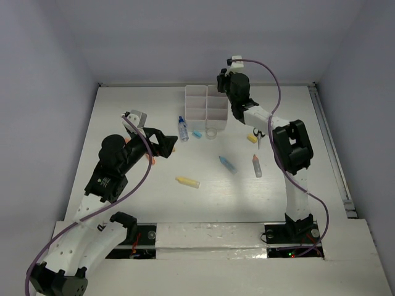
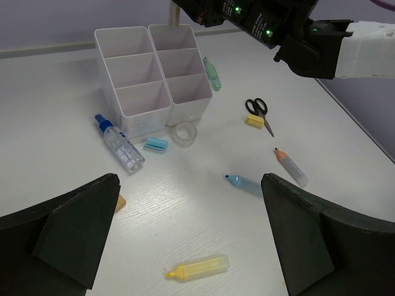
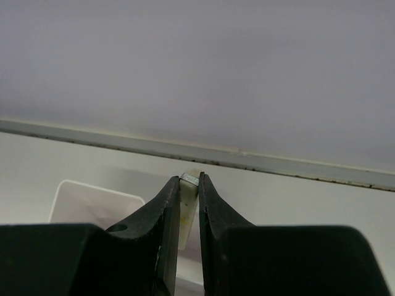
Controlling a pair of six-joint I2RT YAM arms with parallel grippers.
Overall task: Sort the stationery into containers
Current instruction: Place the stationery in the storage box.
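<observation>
Drop-off step | small pale item is pinched in right tool above compartment organizer | left tool is held wide | release judged next

No legible text, labels or numbers on anything.

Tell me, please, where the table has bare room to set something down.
Bare: the far-left corner of the table, between its left edge and the organizer; the near strip between the yellow marker and the near edge; the right side past the right arm. Crowded: just before the organizer, with spray bottle, tape roll and small light-blue item.
</observation>
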